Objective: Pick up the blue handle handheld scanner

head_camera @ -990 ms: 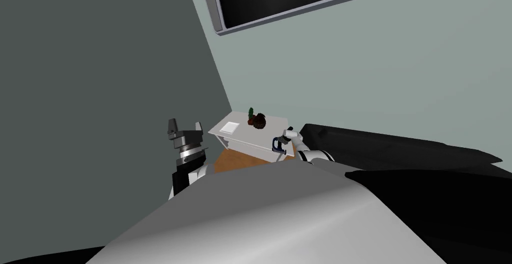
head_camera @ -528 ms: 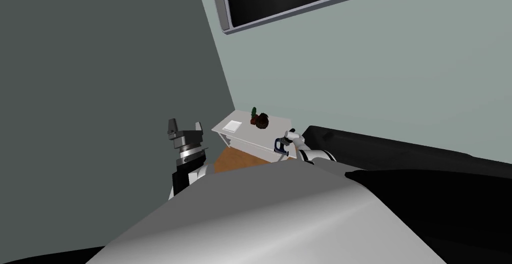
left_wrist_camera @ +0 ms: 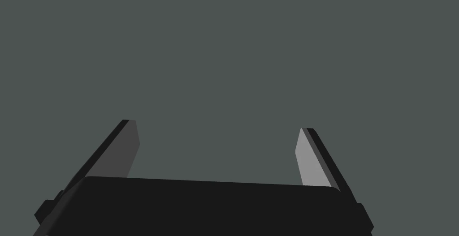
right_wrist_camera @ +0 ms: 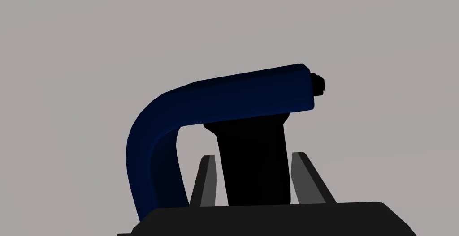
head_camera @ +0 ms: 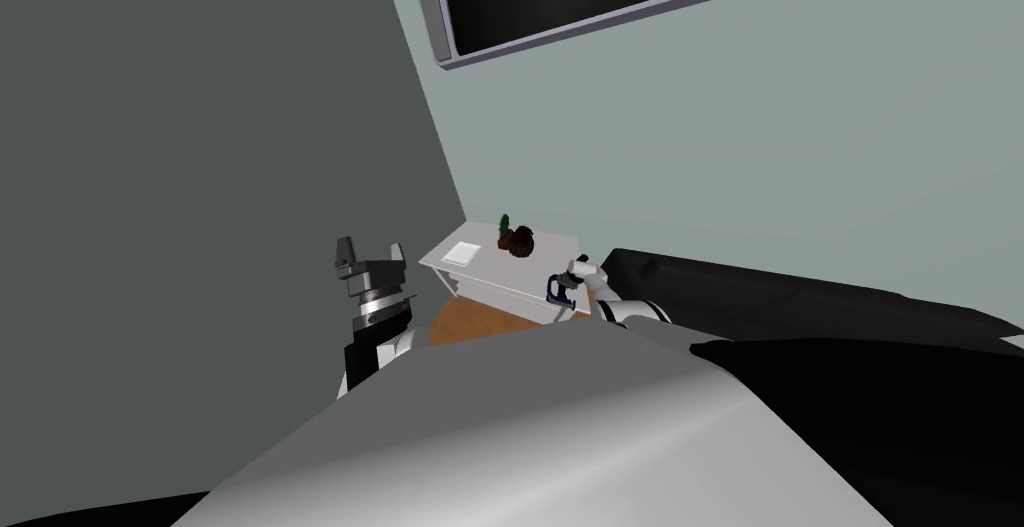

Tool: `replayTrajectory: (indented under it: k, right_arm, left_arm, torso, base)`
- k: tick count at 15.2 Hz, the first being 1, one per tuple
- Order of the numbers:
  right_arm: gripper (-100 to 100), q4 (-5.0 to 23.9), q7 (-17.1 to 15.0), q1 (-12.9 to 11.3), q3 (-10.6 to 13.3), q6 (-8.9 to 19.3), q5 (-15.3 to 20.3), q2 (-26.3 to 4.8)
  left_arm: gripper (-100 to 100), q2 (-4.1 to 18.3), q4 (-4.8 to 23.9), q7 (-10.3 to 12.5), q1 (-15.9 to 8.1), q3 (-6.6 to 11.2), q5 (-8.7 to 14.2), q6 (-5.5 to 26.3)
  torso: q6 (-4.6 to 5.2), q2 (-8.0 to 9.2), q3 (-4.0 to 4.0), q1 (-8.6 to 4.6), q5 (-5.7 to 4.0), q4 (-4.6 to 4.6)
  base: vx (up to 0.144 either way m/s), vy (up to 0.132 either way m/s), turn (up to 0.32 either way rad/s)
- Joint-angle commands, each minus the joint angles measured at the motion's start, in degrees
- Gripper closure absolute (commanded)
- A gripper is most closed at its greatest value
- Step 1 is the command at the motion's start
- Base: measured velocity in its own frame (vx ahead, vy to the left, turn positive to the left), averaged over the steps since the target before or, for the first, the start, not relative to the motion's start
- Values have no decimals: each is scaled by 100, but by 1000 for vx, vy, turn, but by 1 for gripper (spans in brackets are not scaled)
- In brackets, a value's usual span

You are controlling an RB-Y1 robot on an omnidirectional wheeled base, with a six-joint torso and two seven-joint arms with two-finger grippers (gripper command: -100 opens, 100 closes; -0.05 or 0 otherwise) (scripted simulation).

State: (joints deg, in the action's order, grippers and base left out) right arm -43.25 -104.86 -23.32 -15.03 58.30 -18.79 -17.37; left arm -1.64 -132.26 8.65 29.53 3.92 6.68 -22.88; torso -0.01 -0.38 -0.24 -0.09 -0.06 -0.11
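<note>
The blue-handled scanner (right_wrist_camera: 224,95) is at the near right corner of the white bench (head_camera: 498,276), its black body between the right tool's (right_wrist_camera: 253,155) fingers. The grasp doesn't look closed yet. Whether it is clear of the benchtop isn't plain, so the lift probably remains. The left tool (left_wrist_camera: 216,125) hangs spread, left of the bench.

The right gripper (right_wrist_camera: 253,155) is around the scanner's black stem, which rises from between the two fingers (right_wrist_camera: 306,182). Each finger lies close to one side of the stem, with a narrow gap showing. A dark blue handle (right_wrist_camera: 224,96) starts beside one finger, curves up and runs across the top of the stem. It ends in a small black nub (right_wrist_camera: 318,84) past the other finger. Behind everything is a flat, plain grey surface (right_wrist_camera: 89,45).
</note>
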Motion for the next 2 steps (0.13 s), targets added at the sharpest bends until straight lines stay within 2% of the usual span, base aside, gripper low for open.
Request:
replayTrajectory:
  k: [1, 2]
  right_arm:
    - [100, -216, -92, -7, 109, 213, 45, 41]
    - [100, -106, -31, 17, 43, 81, 15, 19]
  left_arm:
    - [0, 0, 0, 0, 0, 0, 0, 0]
    - [0, 0, 0, 0, 0, 0, 0, 0]
  torso:
    - [0, 0, 0, 0, 0, 0]
    - [0, 1, 1, 1, 1, 1]
  base:
    - [10, 2, -114]
    - [6, 3, -45]
